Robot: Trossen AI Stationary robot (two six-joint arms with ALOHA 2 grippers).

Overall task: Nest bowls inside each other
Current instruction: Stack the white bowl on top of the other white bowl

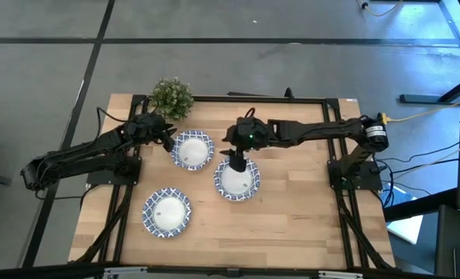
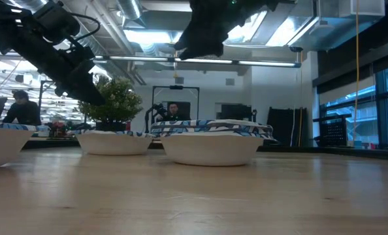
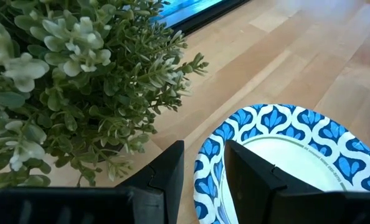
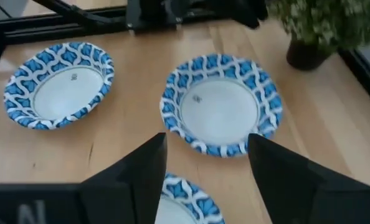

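Three spots on the table hold blue-and-white rimmed bowls. One bowl sits near the plant and another near the table's near left. A stack in the middle shows several rims in the low view. My left gripper is open and hovers over the left rim of the bowl by the plant, one finger outside it and one over the inside, clear above it. My right gripper is open and hangs well above the middle stack.
A small green potted plant stands at the table's far edge, right beside my left gripper and the far bowl. Black frame rails run along the table's far and side edges. Bare wood lies toward the near right.
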